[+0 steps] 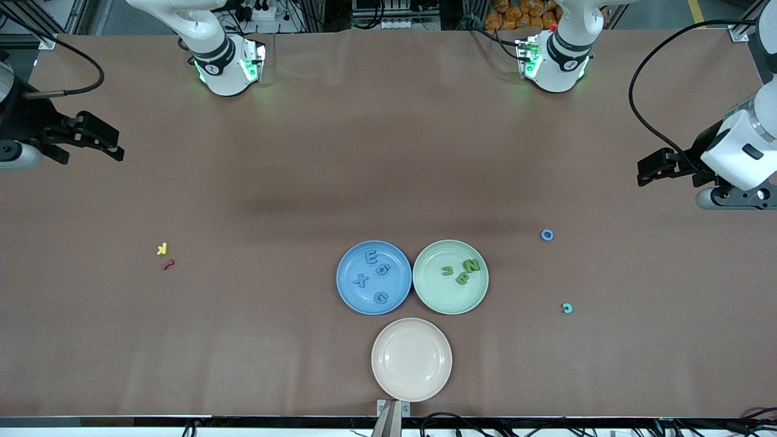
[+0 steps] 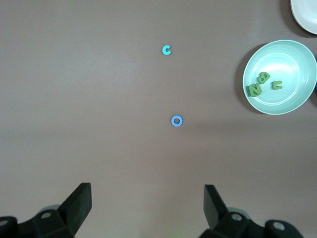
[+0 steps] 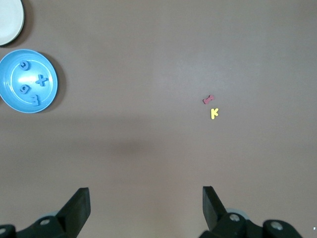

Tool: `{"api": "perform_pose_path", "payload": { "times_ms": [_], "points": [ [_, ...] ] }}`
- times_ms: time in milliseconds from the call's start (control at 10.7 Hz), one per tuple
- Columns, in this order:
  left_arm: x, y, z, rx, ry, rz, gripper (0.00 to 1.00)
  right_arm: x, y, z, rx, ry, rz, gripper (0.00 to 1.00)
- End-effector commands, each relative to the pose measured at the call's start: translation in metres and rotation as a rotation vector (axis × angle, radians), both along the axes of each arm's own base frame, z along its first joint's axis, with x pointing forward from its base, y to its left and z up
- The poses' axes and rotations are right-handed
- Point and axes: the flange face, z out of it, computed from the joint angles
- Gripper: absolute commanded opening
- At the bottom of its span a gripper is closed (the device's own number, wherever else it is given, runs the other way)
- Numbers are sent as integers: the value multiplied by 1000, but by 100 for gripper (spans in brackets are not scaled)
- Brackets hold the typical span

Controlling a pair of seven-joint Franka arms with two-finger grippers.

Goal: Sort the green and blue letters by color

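Note:
Several blue letters (image 1: 371,257) (image 3: 42,80) lie in the blue plate (image 1: 352,267) (image 3: 12,94). Three olive green letters (image 1: 471,265) (image 2: 254,90) lie in the pale green plate (image 1: 437,292) (image 2: 292,99) beside it. A blue O (image 1: 547,235) (image 2: 177,120) lies on the bare table toward the left arm's end. A light cyan C (image 1: 567,308) (image 2: 166,49) lies nearer the front camera than the O. My left gripper (image 1: 642,173) (image 2: 147,191) hangs open and empty over the table's left-arm end. My right gripper (image 1: 115,145) (image 3: 146,193) hangs open and empty over the right-arm end.
An empty beige plate (image 1: 411,359) (image 2: 304,15) (image 3: 7,20) sits nearer the front camera than the two coloured plates. A yellow K (image 1: 162,248) (image 3: 213,113) and a red squiggle (image 1: 168,264) (image 3: 209,99) lie together toward the right arm's end.

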Motion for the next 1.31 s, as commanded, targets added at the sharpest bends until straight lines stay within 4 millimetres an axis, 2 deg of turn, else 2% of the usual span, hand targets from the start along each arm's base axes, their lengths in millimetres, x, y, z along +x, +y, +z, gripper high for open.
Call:
{"api": "perform_pose_path", "payload": {
  "times_ms": [0, 373, 559, 839, 1212],
  "points": [
    [0, 2, 3, -11, -10, -8, 100, 3, 10, -24, 5, 13, -2, 100],
    [0, 2, 3, -11, -10, -8, 100, 13, 31, -65, 12, -2, -3, 100],
    [1, 3, 3, -12, -12, -7, 100, 19, 37, -93, 13, 6, 5, 100],
    [1, 6, 3, -11, -12, -1, 100, 28, 49, -120, 15, 8, 20, 100],
    [5, 12, 2, -14, -22, 10, 100, 30, 52, -125, 15, 8, 23, 100]
  ]
}}
